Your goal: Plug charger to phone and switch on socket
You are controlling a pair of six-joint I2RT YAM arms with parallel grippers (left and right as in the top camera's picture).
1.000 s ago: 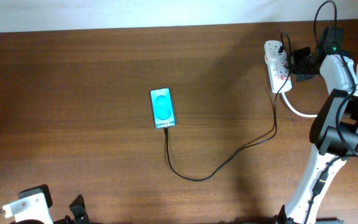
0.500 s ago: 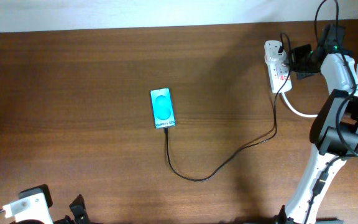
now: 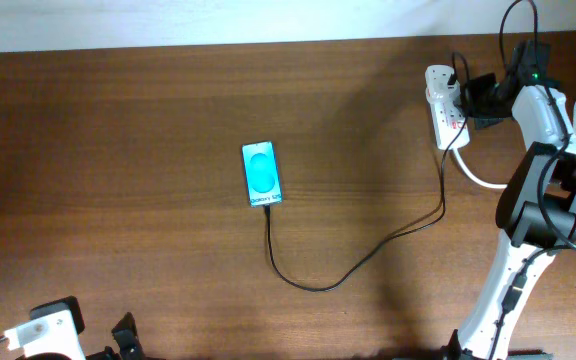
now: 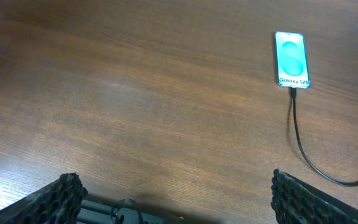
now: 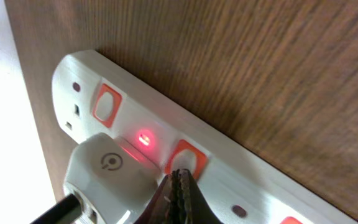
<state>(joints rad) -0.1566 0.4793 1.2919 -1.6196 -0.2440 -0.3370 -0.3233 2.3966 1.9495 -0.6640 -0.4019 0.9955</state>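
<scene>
The phone (image 3: 261,173) lies mid-table, cyan screen up; it also shows in the left wrist view (image 4: 291,58). The black charger cable (image 3: 368,251) runs from the phone's near end in a curve to the white socket strip (image 3: 445,108) at the far right. Its connector is at the phone's bottom edge (image 4: 291,91). My right gripper (image 5: 180,177) is shut, tips pressed on a red switch (image 5: 188,160) of the socket (image 5: 241,180), beside a white adapter (image 5: 104,174). A red light (image 5: 144,138) glows. My left gripper (image 4: 173,199) is open and empty at the front left.
The socket's thick white cord (image 3: 488,180) loops right, behind my right arm (image 3: 543,190). The table's far edge meets a white wall (image 3: 218,20). Another red switch (image 5: 106,106) lies further along the strip.
My right gripper has shifted slightly left, further onto the socket. Phone, cable and left arm have not moved.
</scene>
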